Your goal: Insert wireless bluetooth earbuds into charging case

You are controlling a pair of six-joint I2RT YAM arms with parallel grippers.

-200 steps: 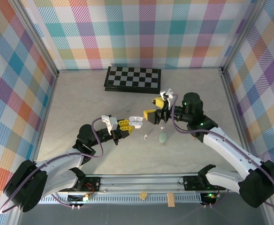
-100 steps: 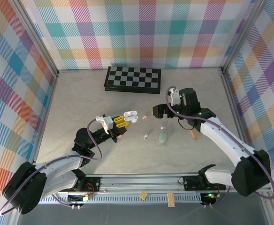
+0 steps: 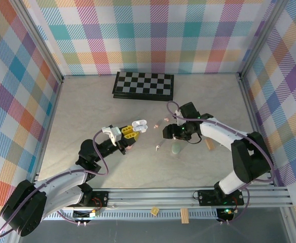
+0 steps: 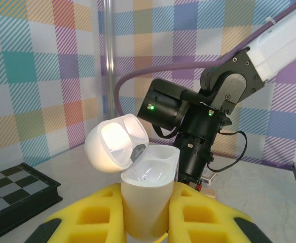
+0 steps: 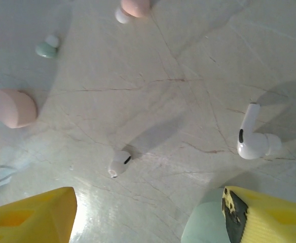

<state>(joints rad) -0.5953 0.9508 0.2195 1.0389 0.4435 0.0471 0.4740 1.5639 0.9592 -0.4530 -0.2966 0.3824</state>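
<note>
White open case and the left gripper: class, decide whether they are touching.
Touching. The left wrist view shows the white case pinched between the left gripper's yellow fingers, no gap visible.

Stemmed white earbud [image 5: 254, 139] R; small white earbud [image 5: 118, 163] ctr; pink case [image 5: 14, 108] L.

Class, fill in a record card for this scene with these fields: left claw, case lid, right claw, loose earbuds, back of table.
left claw: shut on the white charging case, held upright
case lid: open, tipped back
right claw: open, pointing down over the table, holding nothing
loose earbuds: white stemmed earbud, small white earbud, pale green earbud, pink earbud, all lying on the table
back of table: chessboard
</note>
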